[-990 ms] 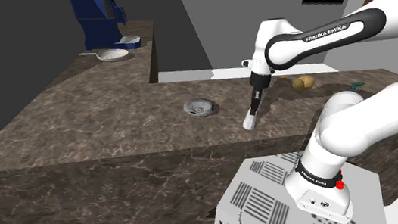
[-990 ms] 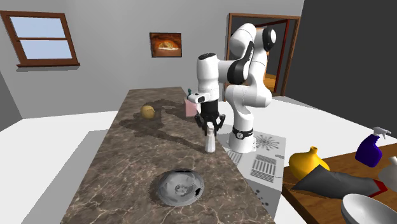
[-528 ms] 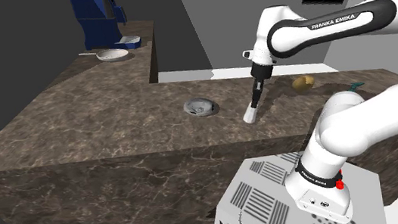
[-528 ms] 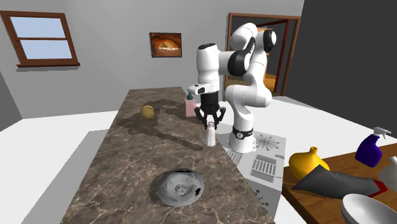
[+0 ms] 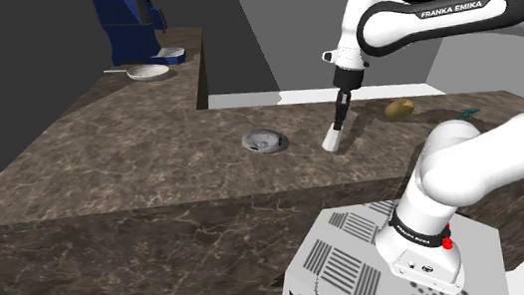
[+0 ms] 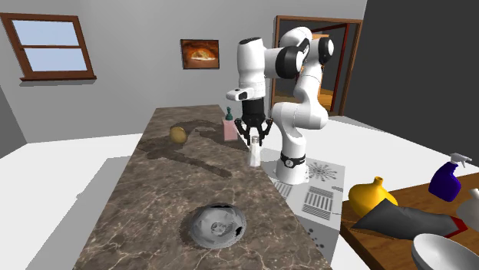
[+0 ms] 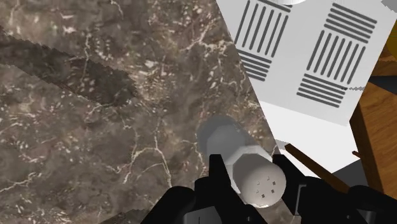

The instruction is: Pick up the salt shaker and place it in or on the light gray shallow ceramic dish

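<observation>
Salt shaker (image 7: pixel 254 173) gripped near its cap between the jaws, over the counter (image 7: pixel 95 127)

Veined brown counter (image 5: pixel 101 158), grey dish (image 5: pixel 264 142), potato (image 5: pixel 399 109)

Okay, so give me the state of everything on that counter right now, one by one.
Salt shaker: held upright near its top, by the countertop's edge.
Gripper: shut on the salt shaker.
Shallow grey dish: resting on the countertop, shaker not yet in it.
Potato: lying on the countertop.
Pink bottle: standing upright.
</observation>
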Robot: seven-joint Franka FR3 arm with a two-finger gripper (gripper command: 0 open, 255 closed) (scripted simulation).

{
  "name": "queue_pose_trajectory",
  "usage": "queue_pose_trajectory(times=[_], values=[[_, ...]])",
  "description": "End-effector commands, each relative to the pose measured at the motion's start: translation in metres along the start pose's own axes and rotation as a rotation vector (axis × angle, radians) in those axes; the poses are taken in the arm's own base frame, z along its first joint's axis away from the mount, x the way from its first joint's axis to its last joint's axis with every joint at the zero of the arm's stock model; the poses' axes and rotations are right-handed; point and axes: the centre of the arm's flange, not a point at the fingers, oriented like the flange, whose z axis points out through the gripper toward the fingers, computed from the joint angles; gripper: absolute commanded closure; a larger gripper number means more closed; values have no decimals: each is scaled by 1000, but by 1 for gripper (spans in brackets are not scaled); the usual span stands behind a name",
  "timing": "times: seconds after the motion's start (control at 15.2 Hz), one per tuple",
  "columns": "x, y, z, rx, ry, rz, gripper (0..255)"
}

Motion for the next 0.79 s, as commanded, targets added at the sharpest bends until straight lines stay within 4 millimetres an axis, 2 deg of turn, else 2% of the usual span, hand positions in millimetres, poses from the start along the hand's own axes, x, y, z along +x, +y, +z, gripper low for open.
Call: queue_pose_trajectory(times=[0.0, 0.07, 0.73], values=[[1, -1, -11, 0, 0, 0, 255], [1, -1, -14, 0, 0, 0, 255], [128, 29, -34, 0, 0, 0, 255]])
